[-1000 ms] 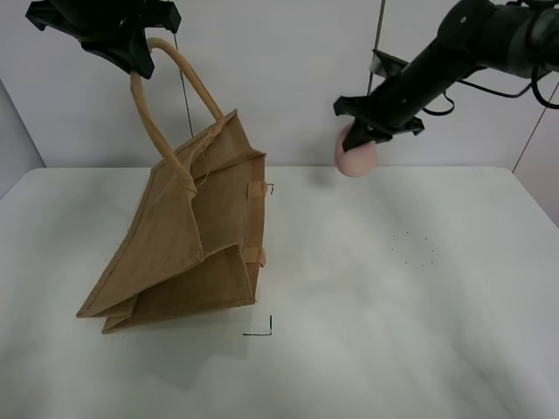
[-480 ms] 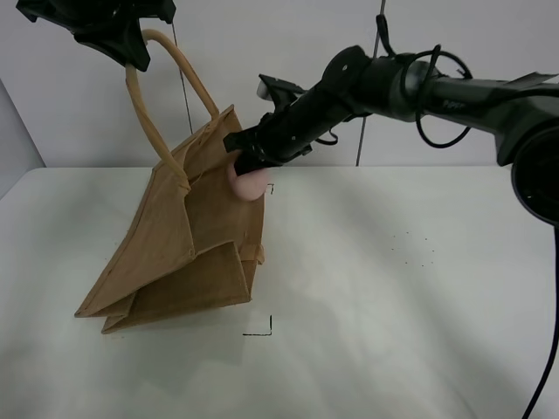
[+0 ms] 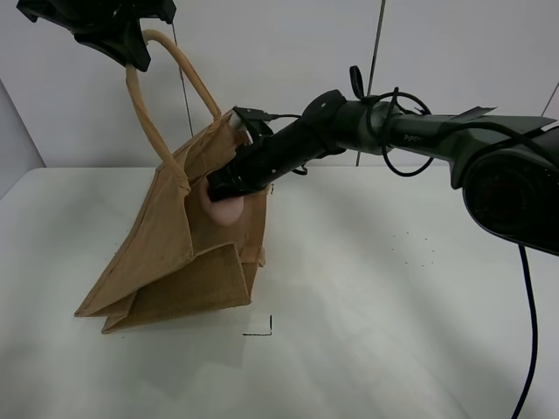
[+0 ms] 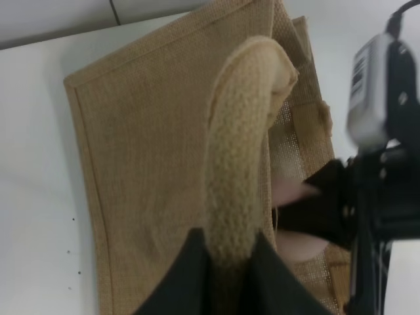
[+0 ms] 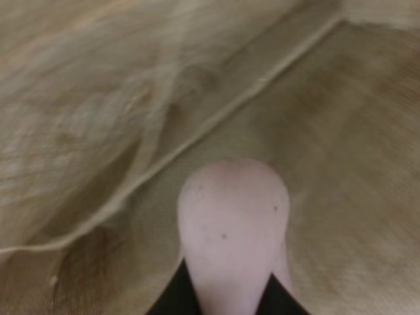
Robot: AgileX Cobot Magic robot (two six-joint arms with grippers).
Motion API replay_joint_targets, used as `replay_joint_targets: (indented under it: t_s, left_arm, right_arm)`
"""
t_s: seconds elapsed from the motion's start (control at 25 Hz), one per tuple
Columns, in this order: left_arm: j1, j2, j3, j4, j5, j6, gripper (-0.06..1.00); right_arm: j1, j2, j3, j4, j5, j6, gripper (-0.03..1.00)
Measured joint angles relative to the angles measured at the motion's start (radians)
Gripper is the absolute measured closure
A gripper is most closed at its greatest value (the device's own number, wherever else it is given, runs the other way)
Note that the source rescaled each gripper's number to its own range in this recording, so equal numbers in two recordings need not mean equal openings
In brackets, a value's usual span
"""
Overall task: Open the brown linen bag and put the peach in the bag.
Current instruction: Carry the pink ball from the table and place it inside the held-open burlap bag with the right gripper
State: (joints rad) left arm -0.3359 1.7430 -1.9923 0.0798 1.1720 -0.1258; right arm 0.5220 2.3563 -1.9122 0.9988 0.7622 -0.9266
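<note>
The brown linen bag (image 3: 188,253) stands tilted on the white table, held up by one lighter loop handle (image 3: 153,131). My left gripper (image 3: 118,39) is shut on that handle high at the back left; the handle (image 4: 246,151) shows between the jaws in the left wrist view. My right gripper (image 3: 225,188) reaches across into the bag's open mouth and is shut on the pink peach (image 3: 224,208). In the right wrist view the peach (image 5: 233,223) sits between the jaws with bag fabric (image 5: 118,98) all around it.
The white table (image 3: 393,297) has small black corner marks (image 3: 262,330) in front of the bag and a faint dotted ring (image 3: 413,249) at the right. A white wall stands behind. The right arm (image 3: 393,131) stretches across the back.
My right gripper has carried the peach leftward and down, from beside the bag's upper edge into its open mouth. The left gripper holds the handle in the same place.
</note>
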Motion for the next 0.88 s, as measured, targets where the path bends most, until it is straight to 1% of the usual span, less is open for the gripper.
replay_joint_targets:
  t_s: [0.08, 0.16, 0.36, 0.48, 0.52, 0.56, 0.6, 0.68, 0.72, 0.76, 0.8, 0.88]
  left_arm:
    - [0.0, 0.0, 0.0, 0.0, 0.0, 0.0, 0.94]
    - [0.0, 0.0, 0.0, 0.0, 0.0, 0.0, 0.94]
    - [0.0, 0.0, 0.0, 0.0, 0.0, 0.008, 0.94]
    - [0.0, 0.0, 0.0, 0.0, 0.0, 0.011, 0.94]
    - [0.0, 0.0, 0.0, 0.0, 0.0, 0.011, 0.94]
    - [0.0, 0.0, 0.0, 0.0, 0.0, 0.012, 0.94]
    - [0.0, 0.0, 0.0, 0.0, 0.0, 0.012, 0.94]
    - [0.0, 0.0, 0.0, 0.0, 0.0, 0.014, 0.94]
    - [0.0, 0.0, 0.0, 0.0, 0.0, 0.015, 0.94]
    - [0.0, 0.0, 0.0, 0.0, 0.0, 0.015, 0.94]
    - [0.0, 0.0, 0.0, 0.0, 0.0, 0.015, 0.94]
    - [0.0, 0.0, 0.0, 0.0, 0.0, 0.015, 0.94]
  right_arm:
    - [0.017, 0.014, 0.0, 0.005, -0.005, -0.062, 0.97]
    - [0.028, 0.03, 0.0, 0.01, -0.026, -0.096, 0.97]
    - [0.051, 0.058, 0.0, 0.011, -0.109, -0.137, 0.97]
    - [0.064, 0.064, 0.0, 0.009, -0.131, -0.159, 0.96]
    - [0.067, 0.065, 0.0, 0.009, -0.133, -0.161, 0.94]
    - [0.071, 0.066, 0.0, 0.01, -0.135, -0.162, 0.88]
    - [0.072, 0.067, 0.0, 0.01, -0.137, -0.163, 0.78]
    - [0.073, 0.069, 0.0, 0.01, -0.141, -0.163, 0.48]
    - [0.073, 0.069, 0.0, 0.01, -0.147, -0.162, 0.28]
    - [0.073, 0.069, 0.0, 0.01, -0.156, -0.156, 0.15]
    - [0.073, 0.068, 0.0, 0.007, -0.159, -0.142, 0.08]
    - [0.073, 0.063, 0.0, -0.013, -0.159, -0.1, 0.01]
